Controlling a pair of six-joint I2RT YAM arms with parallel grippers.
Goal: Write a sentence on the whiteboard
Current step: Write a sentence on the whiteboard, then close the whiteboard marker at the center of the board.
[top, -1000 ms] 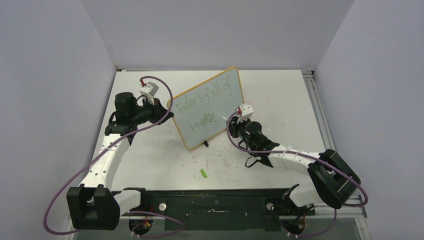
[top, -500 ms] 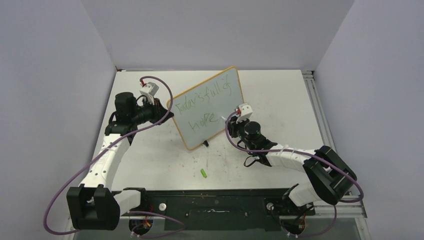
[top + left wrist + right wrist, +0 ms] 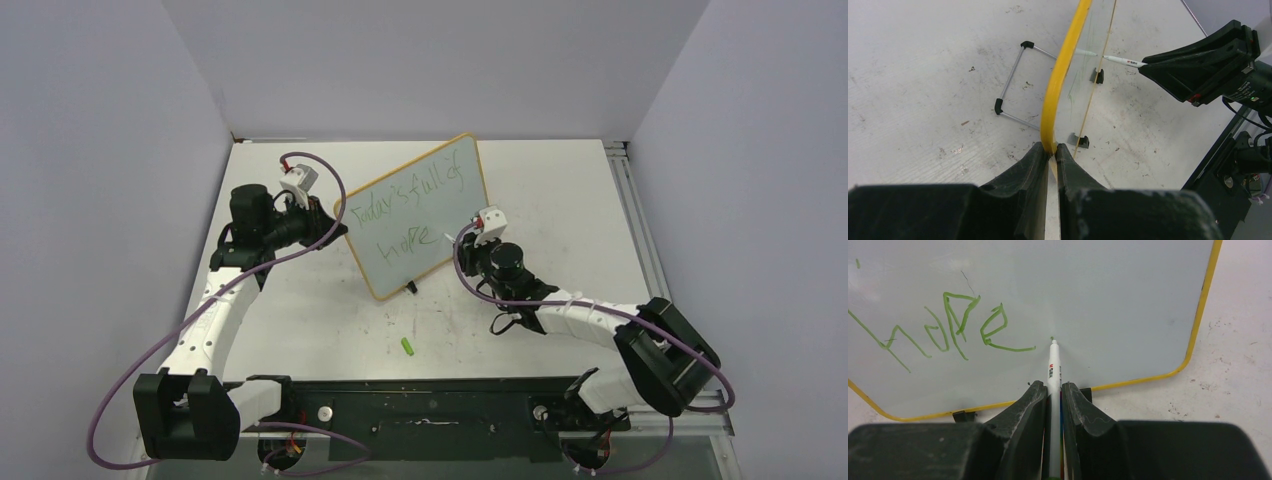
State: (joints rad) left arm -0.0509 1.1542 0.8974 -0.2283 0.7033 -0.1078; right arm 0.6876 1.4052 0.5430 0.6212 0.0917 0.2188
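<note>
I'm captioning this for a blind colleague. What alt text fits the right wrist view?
The right gripper holds a white marker, its tip at the whiteboard just right of a green handwritten "hope". The board's yellow frame curves along the bottom and right, with scuffed white table beyond.

sentence (image 3: 955,324): upper line cut off by top edge | marker (image 3: 1053,370): rear hidden between right jaws
</note>
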